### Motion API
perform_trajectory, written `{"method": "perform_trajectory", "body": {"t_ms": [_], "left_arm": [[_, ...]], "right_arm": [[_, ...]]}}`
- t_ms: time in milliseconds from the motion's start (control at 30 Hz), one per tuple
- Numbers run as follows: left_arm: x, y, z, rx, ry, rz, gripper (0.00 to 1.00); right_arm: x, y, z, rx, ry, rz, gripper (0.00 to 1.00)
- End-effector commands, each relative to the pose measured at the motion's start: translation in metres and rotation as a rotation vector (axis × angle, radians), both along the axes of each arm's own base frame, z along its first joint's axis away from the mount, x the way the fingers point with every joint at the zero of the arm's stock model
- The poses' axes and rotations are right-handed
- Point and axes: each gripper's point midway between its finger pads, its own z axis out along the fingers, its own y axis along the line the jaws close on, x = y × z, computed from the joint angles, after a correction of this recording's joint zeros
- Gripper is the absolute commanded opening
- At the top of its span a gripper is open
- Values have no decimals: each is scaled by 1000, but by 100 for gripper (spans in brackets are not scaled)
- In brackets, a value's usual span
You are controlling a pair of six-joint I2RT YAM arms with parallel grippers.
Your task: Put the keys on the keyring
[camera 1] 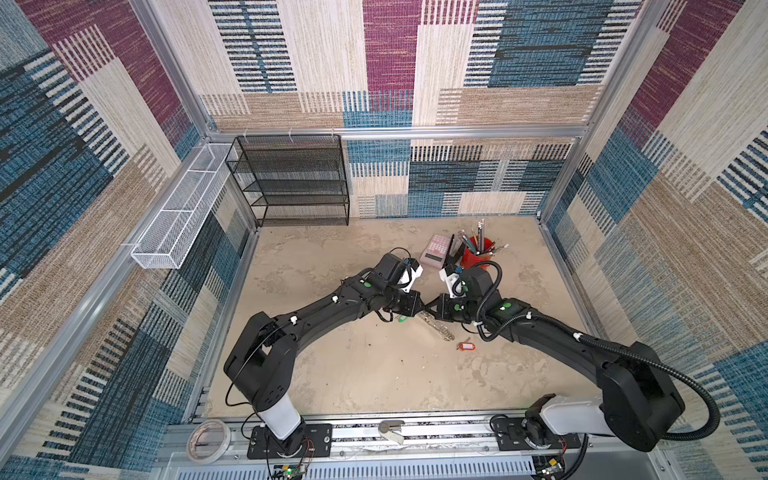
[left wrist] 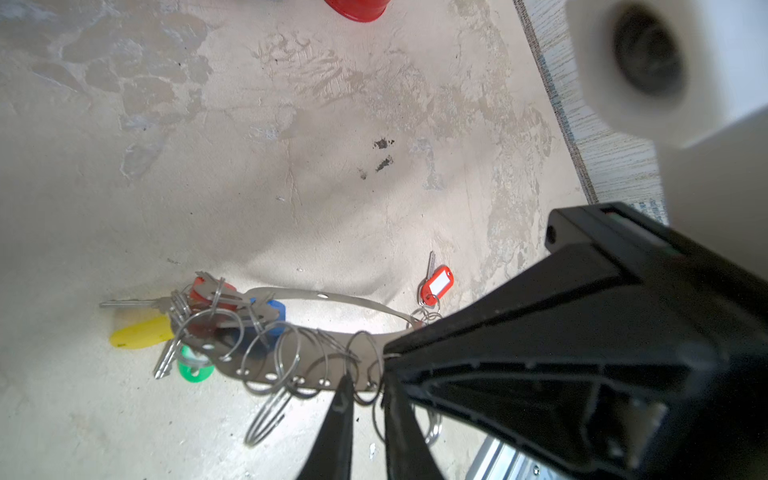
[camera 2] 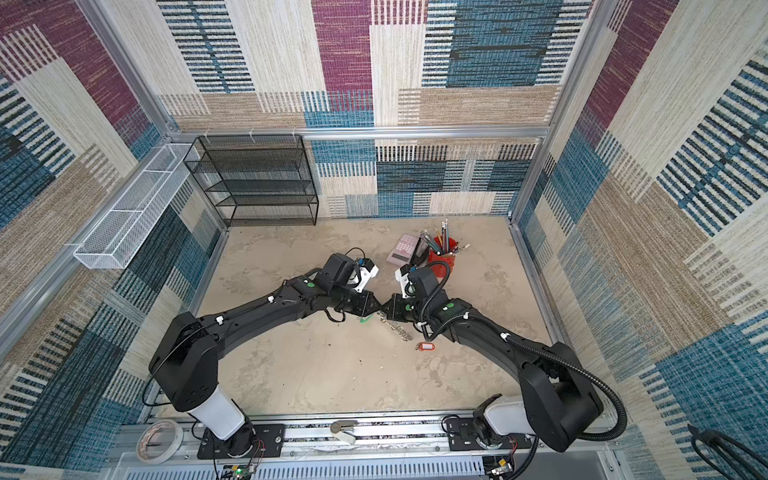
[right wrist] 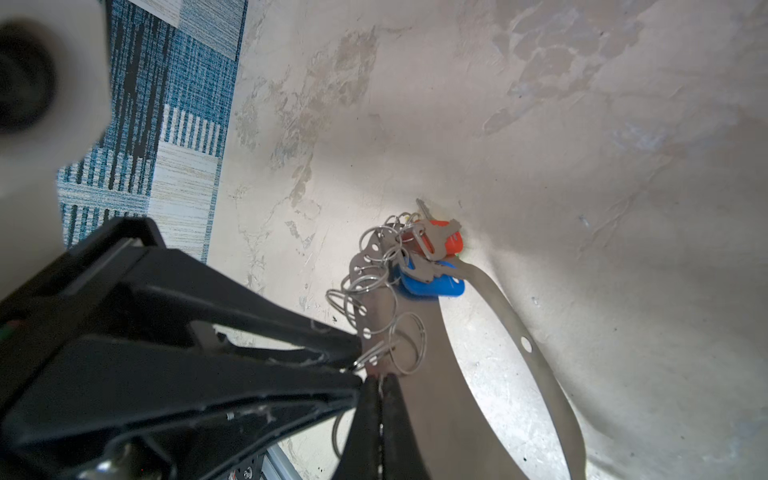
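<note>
My right gripper point(right wrist: 380, 382) has its jaws clenched on the keyring point(left wrist: 316, 353), held mid-worktop point(camera 1: 374, 374). I can't tell whether my left gripper point(left wrist: 370, 399), jaws nearly closed, grips it too. Four tagged keys point(left wrist: 216, 316) already hang on it. One red-tagged key point(camera 1: 466, 345) lies just right, seemingly loose.

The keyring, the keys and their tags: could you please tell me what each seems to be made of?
Keyring: probably thin sheet metal, possibly plastic; matte grey, bends in a smooth loop, with punched holes.
Keys: metal, dull silver with glints.
Tags: glossy moulded plastic in red, blue, yellow and green; the loose red tag holds a white insert, likely paper.
</note>
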Motion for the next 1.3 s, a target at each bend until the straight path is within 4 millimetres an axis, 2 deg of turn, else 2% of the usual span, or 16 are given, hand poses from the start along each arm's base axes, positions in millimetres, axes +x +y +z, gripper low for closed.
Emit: {"method": "perform_trajectory", "body": {"t_ms": [0,267,467,667,867,1133,1267], "left_arm": [[-2,-4,2,-11,-1,-33,15],[1,-6,2,-8,4,-16,11],[6,-1,-8,36,20,14,6],[8,-4,2,7,9,24,0],[7,-10,13,-53,12,14,1],[8,-10,5,-9,36,3,6],[7,-10,1,-1,45,2,0]], "right_arm": [[5,4,8,17,-35,5,0],[5,3,8,16,-39,7,0],[4,2,11,20,-57,4,0],[2,3,13,34,-73,15,0],[0,2,11,41,-80,16,0],[-1,3,14,51,-89,24,0],[-1,3,13,49,-88,26,0]]}}
